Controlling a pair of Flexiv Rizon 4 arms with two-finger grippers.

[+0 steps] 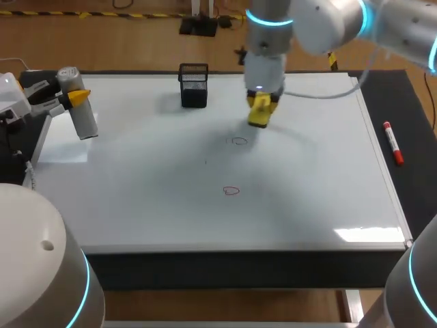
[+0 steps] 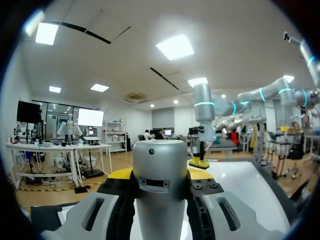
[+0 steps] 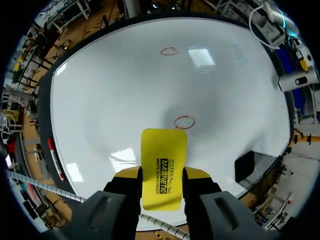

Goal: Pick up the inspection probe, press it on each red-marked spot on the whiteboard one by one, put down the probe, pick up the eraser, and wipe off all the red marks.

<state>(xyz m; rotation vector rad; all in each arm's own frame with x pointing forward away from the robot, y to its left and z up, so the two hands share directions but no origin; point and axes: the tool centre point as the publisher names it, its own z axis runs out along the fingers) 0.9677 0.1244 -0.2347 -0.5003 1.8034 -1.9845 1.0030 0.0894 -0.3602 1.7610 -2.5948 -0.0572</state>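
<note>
At the whiteboard's (image 1: 136, 205) left edge, my left gripper (image 1: 75, 100) is shut on the inspection probe (image 1: 80, 109), a silver cylinder held upright above the board. In the left wrist view the probe (image 2: 160, 190) fills the space between the fingers of the left gripper (image 2: 160, 175). My right gripper (image 1: 260, 104) is shut on the yellow eraser (image 1: 259, 115) and hangs over the board's far middle. One red mark (image 1: 238, 141) lies just in front of the eraser, another red mark (image 1: 231, 190) nearer the front. In the right wrist view the eraser (image 3: 164, 167) sits between the right gripper's (image 3: 162, 176) fingers, with a red ring (image 3: 184, 121) just ahead and a second ring (image 3: 169, 51) farther on.
A black mesh holder (image 1: 194, 85) stands at the back of the board, left of the right gripper. A red marker (image 1: 393, 142) lies on the dark mat beyond the board's right edge. The right wrist view shows the holder (image 3: 250, 166) and marker (image 3: 55, 159) to either side.
</note>
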